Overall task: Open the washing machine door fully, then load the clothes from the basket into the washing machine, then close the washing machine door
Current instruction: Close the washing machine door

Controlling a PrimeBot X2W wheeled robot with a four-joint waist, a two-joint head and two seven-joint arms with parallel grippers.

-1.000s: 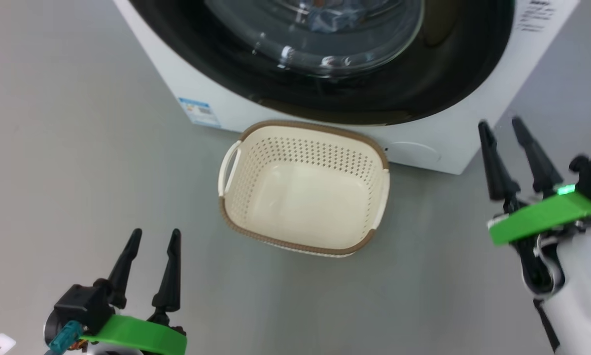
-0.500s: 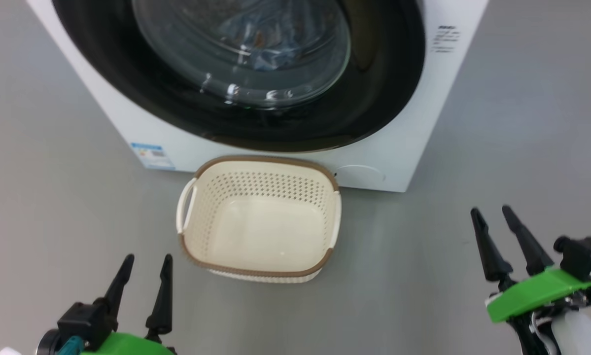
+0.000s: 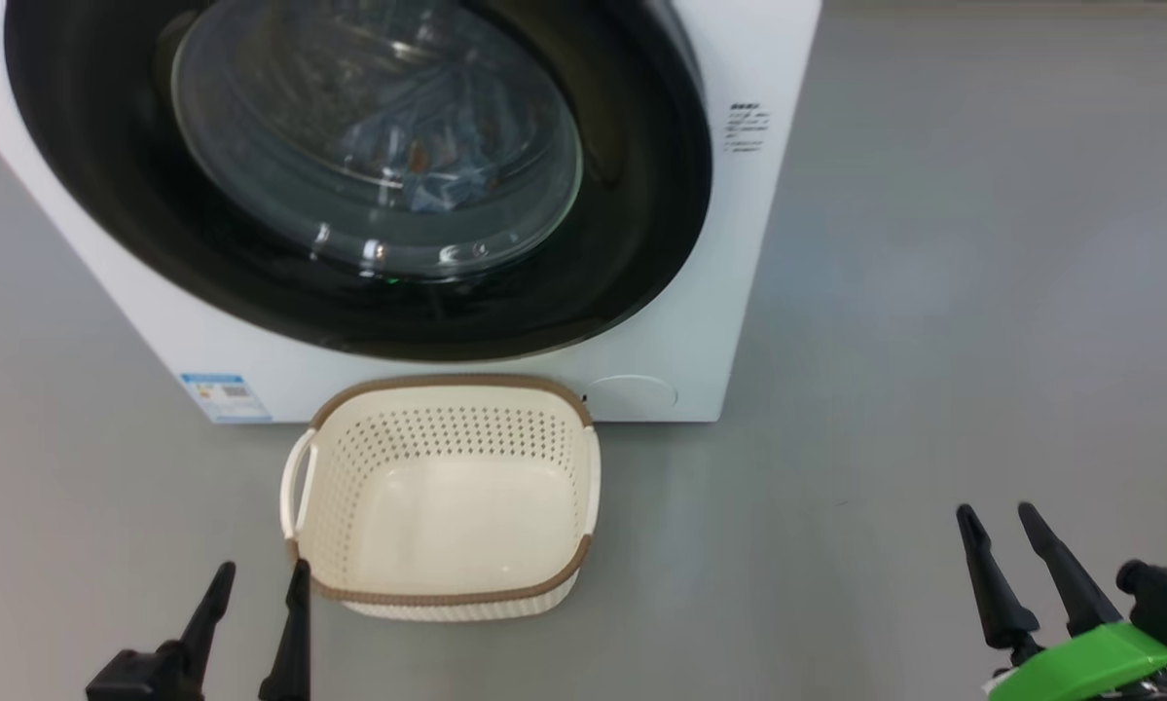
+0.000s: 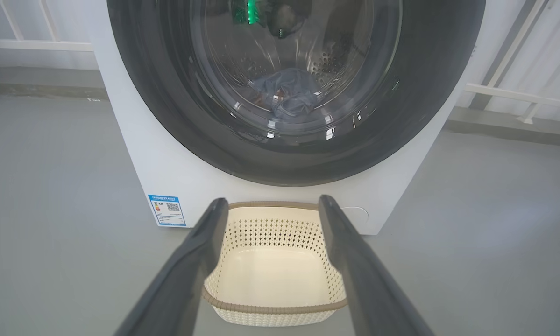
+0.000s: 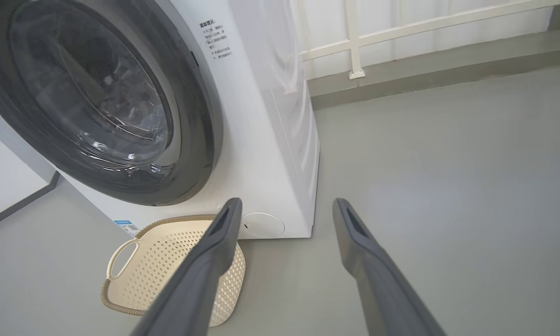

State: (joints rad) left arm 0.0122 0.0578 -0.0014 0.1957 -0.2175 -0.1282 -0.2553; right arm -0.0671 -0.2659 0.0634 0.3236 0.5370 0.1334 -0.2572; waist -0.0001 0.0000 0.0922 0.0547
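In the head view, the washing machine [image 3: 729, 292] is standing at the far side of the grey floor [image 3: 933, 341]. Its door [image 3: 641, 224] is sitting flush against the front, so it looks closed. The clothes [image 3: 418, 166] are lying inside the machine, showing pale blue through the door. The basket [image 3: 447, 596] is resting on the floor just in front of the machine, with nothing lying in it. Judging by that, all three steps look done and nothing seems to be left. The left gripper [image 3: 260, 574] is hanging beside the basket's near left corner, jaws spread and holding nothing. The right gripper [image 3: 994, 511] is waiting well off to the right, likewise spread and empty. A blue label [image 3: 225, 394] is showing low on the machine's left, and a few lines of dark print [image 3: 745, 127] are sitting high on its right. Neither is readable here.

In the left wrist view, the left gripper is framing the empty basket. The blue label is showing a square code, its text too small to read.

In the right wrist view, the dark print is appearing as several short lines of characters, too small to make out. I cannot make out a brand name.
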